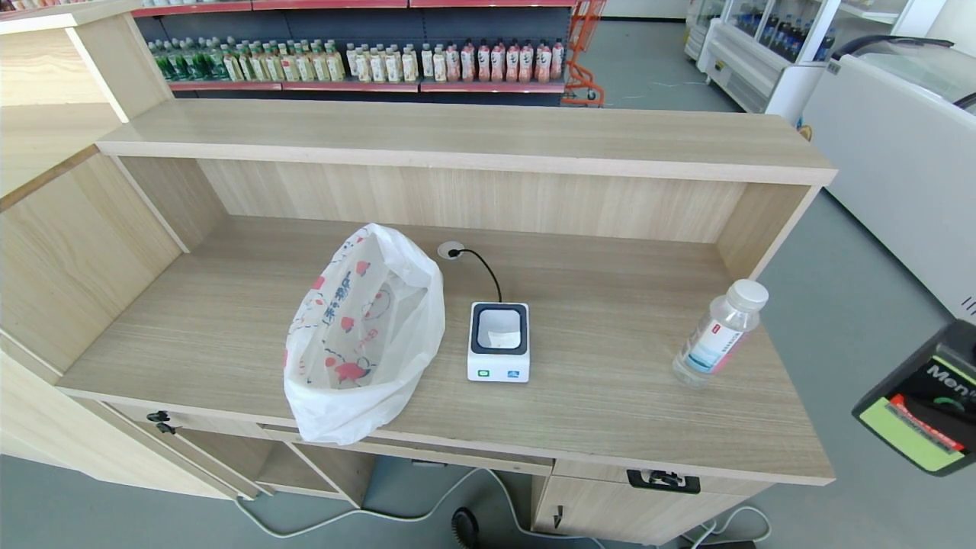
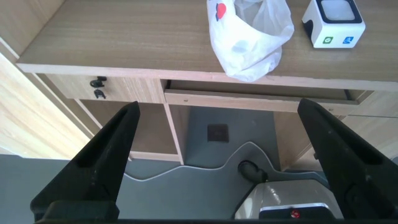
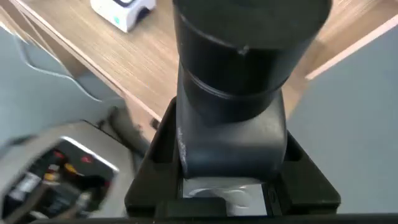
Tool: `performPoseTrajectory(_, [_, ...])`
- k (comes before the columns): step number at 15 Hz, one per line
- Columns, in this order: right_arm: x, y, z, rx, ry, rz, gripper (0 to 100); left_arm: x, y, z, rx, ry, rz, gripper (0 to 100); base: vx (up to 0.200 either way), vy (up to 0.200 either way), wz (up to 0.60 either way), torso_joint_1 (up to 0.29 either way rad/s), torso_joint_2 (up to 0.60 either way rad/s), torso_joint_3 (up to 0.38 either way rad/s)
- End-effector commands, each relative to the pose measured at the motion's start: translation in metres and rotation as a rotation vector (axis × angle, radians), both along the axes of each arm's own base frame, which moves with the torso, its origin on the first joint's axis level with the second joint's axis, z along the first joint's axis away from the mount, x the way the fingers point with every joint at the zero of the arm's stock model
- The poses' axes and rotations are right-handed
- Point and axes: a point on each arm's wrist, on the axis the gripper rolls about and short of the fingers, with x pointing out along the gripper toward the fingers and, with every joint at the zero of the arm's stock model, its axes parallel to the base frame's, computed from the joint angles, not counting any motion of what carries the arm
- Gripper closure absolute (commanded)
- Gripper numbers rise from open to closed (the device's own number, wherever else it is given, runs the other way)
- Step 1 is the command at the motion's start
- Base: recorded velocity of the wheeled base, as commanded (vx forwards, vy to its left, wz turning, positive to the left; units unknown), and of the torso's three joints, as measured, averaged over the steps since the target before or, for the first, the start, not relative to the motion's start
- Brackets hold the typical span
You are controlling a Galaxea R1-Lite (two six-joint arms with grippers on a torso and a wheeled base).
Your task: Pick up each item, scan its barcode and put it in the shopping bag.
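Black bottle [image 3: 242, 93] clamped in right gripper [image 3: 229, 165] (off the counter [image 1: 610, 320] end), left gripper [image 2: 219, 109] raised, spread wide.

One shopping bag [image 1: 364, 335], one scanner [image 1: 499, 341], one water bottle [image 1: 718, 333], one black container [image 3: 239, 81].

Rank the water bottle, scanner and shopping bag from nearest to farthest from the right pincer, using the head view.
The right pincer holds the black bottle at the right edge.
1. Water bottle, right end of the counter.
2. Scanner, middle.
3. Shopping bag, left.
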Motion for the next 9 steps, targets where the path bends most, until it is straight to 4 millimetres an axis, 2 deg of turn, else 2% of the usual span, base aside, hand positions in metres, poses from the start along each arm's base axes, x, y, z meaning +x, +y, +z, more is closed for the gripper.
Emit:
performPoseTrajectory(1, [0.024, 0.008, 0.021, 0.348, 0.109, 0.062, 100, 0.0, 0.0, 0.0, -0.002, 0.0, 0.0, 0, 0.0, 0.0, 0.0, 0.0, 0.0, 0.0])
performPoseTrajectory(3, [0.043, 0.01, 0.03, 0.653, 0.168, 0.052, 100, 0.0, 0.0, 0.0, 0.0, 0.0, 0.0, 0, 0.0, 0.0, 0.0, 0.0, 0.0, 0.0])
performPoseTrajectory(5, [0.06, 0.012, 0.03, 0.867, 0.239, 0.049, 100, 0.0, 0.0, 0.0, 0.0, 0.0, 0.0, 0, 0.0, 0.0, 0.0, 0.0, 0.0, 0.0])
performPoseTrajectory(7, [0.074, 0.014, 0.013, 0.954, 0.283, 0.064, 100, 0.0, 0.0, 0.0, 0.0, 0.0, 0.0, 0, 0.0, 0.0, 0.0, 0.0, 0.0, 0.0])
performPoseTrajectory(9, [0.078, 0.015, -0.006, 0.952, 0.315, 0.093, 100, 0.0, 0.0, 0.0, 0.0, 0.0, 0.0, 0, 0.0, 0.0, 0.0, 0.0, 0.0, 0.0])
